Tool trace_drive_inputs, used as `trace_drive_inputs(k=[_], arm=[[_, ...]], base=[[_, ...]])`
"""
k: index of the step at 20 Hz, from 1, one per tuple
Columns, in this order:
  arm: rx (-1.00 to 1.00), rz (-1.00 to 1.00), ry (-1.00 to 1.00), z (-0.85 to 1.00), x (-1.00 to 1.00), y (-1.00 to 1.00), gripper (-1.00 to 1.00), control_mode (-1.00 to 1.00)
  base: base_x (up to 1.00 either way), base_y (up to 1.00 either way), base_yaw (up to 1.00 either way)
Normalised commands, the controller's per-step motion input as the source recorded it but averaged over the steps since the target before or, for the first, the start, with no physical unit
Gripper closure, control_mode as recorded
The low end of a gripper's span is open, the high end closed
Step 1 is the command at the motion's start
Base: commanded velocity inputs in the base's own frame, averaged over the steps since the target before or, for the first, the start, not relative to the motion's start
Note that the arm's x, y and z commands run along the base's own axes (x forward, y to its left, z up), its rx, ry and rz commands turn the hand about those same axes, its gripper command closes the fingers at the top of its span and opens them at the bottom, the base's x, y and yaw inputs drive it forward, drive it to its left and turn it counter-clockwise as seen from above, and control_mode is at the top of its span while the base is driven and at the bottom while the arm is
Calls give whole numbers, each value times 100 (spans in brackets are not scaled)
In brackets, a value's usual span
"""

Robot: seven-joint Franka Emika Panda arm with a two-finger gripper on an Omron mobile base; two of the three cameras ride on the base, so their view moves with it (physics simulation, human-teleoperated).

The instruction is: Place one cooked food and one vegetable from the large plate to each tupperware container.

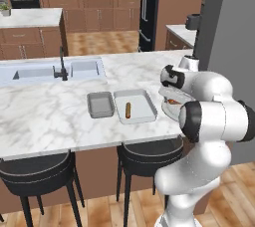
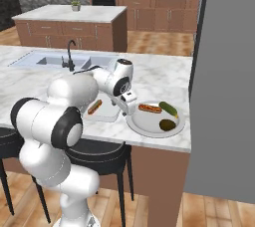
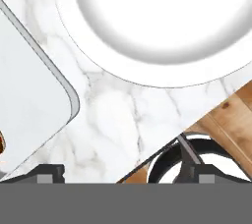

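The large plate sits near the counter's right end and carries a hot dog, a green cucumber and a dark round piece. Left of it lies the larger, lighter tupperware container, which holds another hot dog. The small, darker container beside it holds nothing. My gripper hangs open over the counter strip between the plate and the larger container, with nothing between its fingers. In the hand view the plate's bare middle is ahead, the container's corner is to the left, and the fingertips stand wide apart.
A sink with a black faucet lies at the counter's far left. Two black stools stand under the front edge. A grey wall rises just right of the plate. Bare marble lies in front of the containers.
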Motion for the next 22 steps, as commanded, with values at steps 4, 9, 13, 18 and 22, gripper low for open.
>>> trace_drive_inputs(k=[4,9,13,18,22], arm=[[0,-20,0,21,-36,-72,-100,-100],[4,-14,0,17,-7,-73,-100,-100],[6,-14,0,9,0,-66,-100,-100],[1,-17,0,0,0,-57,-100,-100],[0,-20,0,0,0,-41,-100,-100]], base=[[0,0,0],[0,0,0],[0,0,0],[0,0,0],[0,0,0]])
